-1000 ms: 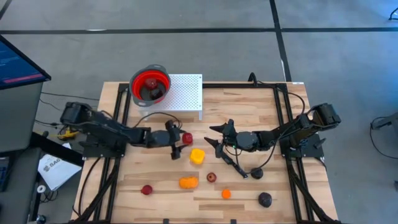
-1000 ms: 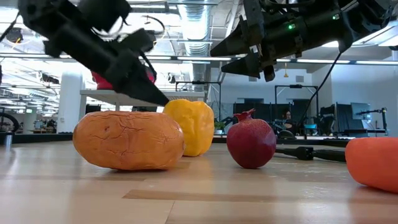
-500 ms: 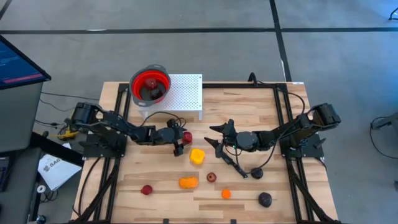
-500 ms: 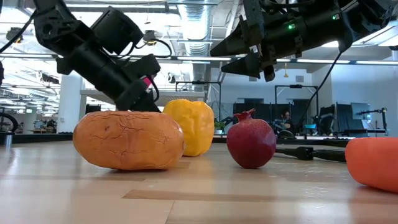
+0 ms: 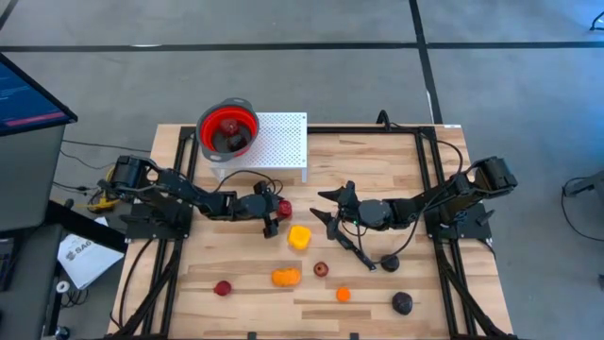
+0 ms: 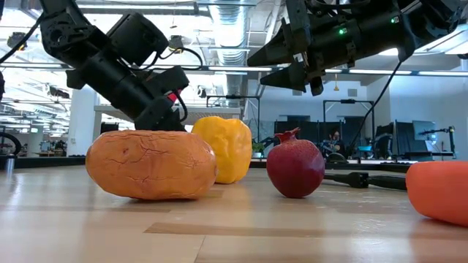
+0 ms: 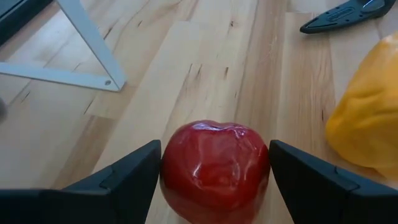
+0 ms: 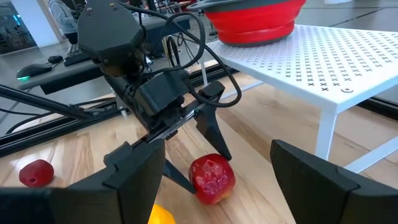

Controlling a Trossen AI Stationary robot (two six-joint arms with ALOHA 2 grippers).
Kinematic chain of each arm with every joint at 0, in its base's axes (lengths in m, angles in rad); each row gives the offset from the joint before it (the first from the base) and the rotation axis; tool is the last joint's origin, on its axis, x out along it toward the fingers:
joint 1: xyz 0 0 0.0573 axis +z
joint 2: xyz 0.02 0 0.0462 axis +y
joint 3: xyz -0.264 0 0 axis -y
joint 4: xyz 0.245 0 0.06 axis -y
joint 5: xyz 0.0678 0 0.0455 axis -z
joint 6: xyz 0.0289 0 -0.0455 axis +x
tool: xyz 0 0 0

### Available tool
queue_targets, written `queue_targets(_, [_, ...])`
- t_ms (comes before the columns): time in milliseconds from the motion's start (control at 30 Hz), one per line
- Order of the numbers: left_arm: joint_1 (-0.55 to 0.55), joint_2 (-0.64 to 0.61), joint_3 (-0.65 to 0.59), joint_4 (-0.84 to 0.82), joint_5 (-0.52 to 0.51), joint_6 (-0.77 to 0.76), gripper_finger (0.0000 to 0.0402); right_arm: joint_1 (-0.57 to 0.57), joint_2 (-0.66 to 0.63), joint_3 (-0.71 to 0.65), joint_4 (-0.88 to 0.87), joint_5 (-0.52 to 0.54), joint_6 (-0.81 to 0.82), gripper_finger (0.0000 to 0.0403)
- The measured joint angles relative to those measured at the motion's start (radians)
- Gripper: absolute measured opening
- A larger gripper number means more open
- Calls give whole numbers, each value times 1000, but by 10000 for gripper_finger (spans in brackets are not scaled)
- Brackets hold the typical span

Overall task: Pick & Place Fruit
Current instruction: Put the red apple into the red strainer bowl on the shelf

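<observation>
A red apple (image 5: 284, 208) stands on the table left of centre, dimple up, with my left gripper (image 5: 277, 212) part open around it. The wrist view shows the apple (image 7: 214, 165) filling the gap between the two fingers. My right gripper (image 5: 326, 206) hangs open above the table's middle, right of the apple, holding nothing. A yellow pepper (image 5: 299, 236), an orange piece (image 5: 286, 277), a dark red pomegranate (image 5: 321, 269), a small orange (image 5: 343, 295), a dark purple fruit (image 5: 403, 302) and a red berry (image 5: 223, 288) lie on the near half. In the low view the orange piece (image 6: 150, 164) hides the apple. My left gripper has the apple between its two fingers, one finger on each of the apple's opposite sides (image 7: 169, 171). The fingers come from the table's left, slanting downward. The apple stands upright with its underside on the wood.
A red colander (image 5: 227, 130) sits on a white perforated stand (image 5: 283, 144) at the far edge. A slim black knife (image 5: 354, 248) lies below my right gripper. Black frame rails (image 5: 179, 179) run along both table sides.
My left gripper has sunk toward the table and moved right to the red apple, so that its fingers now flank the fruit. The apple has stayed where it was.
</observation>
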Motion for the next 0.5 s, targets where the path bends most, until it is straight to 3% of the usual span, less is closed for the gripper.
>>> queue_targets(233, [0,-1,1,1,33,0,234,0,0,0,0,0,0,286])
queue_targets(400, [-12,-30,1,-11,36,5,240,0,0,0,0,0,2,286])
queue_targets(500, [-34,-112,0,-16,36,25,245,0,0,0,0,0,2,286])
